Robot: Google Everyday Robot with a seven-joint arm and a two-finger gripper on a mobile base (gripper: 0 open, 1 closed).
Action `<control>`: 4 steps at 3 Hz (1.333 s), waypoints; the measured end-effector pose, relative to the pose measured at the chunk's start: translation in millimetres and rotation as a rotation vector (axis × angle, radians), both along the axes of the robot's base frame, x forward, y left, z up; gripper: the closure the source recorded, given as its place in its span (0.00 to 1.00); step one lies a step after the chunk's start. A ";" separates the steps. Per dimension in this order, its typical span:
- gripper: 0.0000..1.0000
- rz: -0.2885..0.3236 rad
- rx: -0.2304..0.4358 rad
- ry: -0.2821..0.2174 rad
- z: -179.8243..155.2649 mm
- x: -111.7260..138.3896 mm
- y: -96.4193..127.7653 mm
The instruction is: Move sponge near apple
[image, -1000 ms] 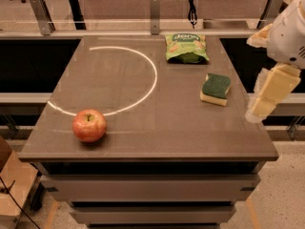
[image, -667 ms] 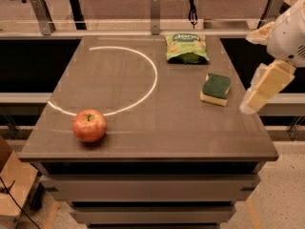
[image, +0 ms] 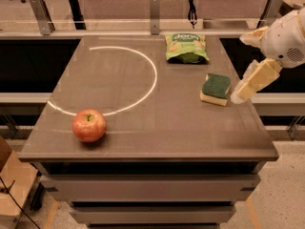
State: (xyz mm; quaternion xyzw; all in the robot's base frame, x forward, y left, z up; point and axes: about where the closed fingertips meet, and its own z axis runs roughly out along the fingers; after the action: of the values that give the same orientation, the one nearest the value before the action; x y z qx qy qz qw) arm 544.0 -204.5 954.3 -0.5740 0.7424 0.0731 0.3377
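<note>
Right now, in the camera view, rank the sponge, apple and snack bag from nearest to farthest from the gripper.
Gripper hangs at the right edge of the table.
1. sponge, just left of it.
2. snack bag, back edge.
3. apple, front left.

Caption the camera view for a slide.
Gripper just right of the sponge; apple far across the table at front left; snack bag behind.

One apple, one sponge, one snack bag on one table.
One gripper hovers just right of the sponge, not touching it.
</note>
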 end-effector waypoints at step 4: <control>0.00 -0.043 0.242 0.011 -46.6 60.9 -8.4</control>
State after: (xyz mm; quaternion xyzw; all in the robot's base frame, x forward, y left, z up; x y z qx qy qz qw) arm 604.9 -212.9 907.7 -0.5125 0.7421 0.1580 0.4021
